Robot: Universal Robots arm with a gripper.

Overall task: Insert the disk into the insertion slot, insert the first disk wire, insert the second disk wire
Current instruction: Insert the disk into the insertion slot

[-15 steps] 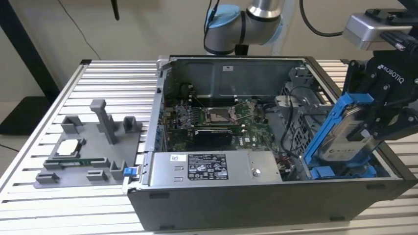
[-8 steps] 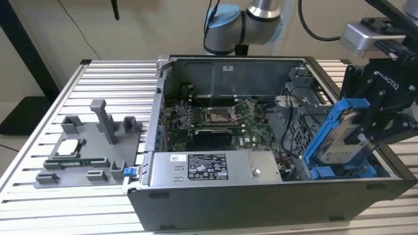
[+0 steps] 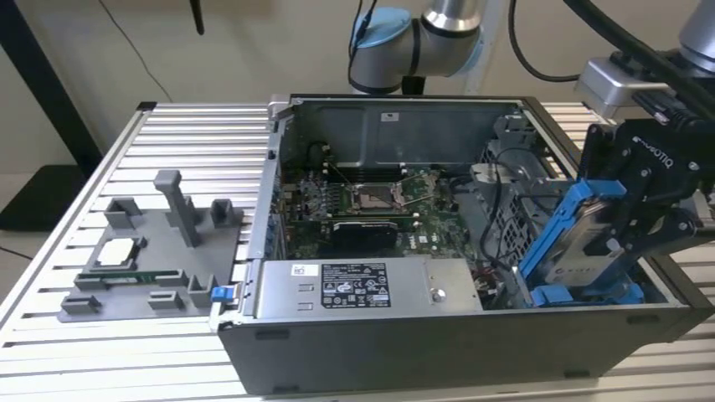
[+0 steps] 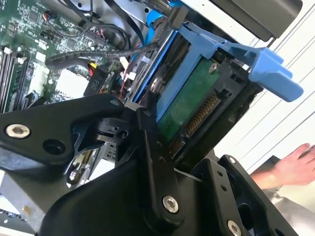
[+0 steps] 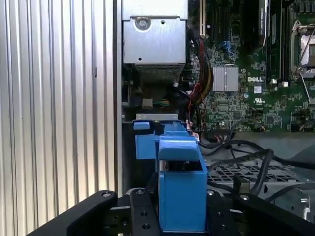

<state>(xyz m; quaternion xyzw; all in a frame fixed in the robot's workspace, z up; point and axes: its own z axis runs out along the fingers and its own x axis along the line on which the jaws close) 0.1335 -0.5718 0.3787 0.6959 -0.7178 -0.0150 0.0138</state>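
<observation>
Smooth blue plastic frames the matt-metal disk.

place: robotics lab | evidence: robot arm, slotted aluminium table, open computer case

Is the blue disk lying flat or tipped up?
Tipped up. The disk leans steeply in the gripper, its upper end poking out of the case.

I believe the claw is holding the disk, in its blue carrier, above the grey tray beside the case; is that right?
Not quite. The exterior view shows the claw holding the disk, in its blue carrier, over the end of the case at that view's right, not above the tray.
</observation>
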